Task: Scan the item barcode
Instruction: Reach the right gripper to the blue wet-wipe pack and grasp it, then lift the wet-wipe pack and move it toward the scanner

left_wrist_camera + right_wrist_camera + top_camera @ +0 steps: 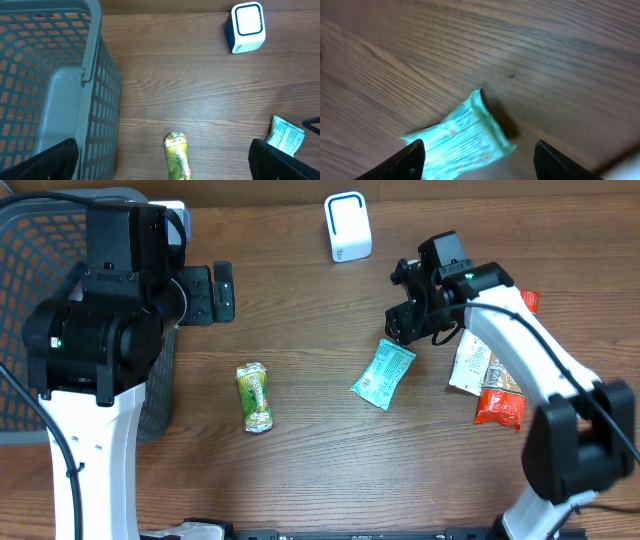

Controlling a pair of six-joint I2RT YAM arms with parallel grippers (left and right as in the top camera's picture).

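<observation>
The item, a teal snack packet [383, 374], lies flat on the wooden table. My right gripper [403, 332] hovers just above its upper end, open; in the right wrist view the packet [462, 142] sits loose between and below the two dark fingers [410, 161], blurred. The white barcode scanner with a blue outline [347, 226] stands at the back of the table, also in the left wrist view [246, 27]. My left gripper [212, 292] is wide open beside the basket, holding nothing; a green packet [178, 156] lies on the table below it.
A grey mesh basket [30, 240] fills the left side, its rim [95, 60] close to my left gripper. The green packet [254, 397] lies at centre left. A cream packet [472, 363] and red packets [500, 408] lie under my right arm.
</observation>
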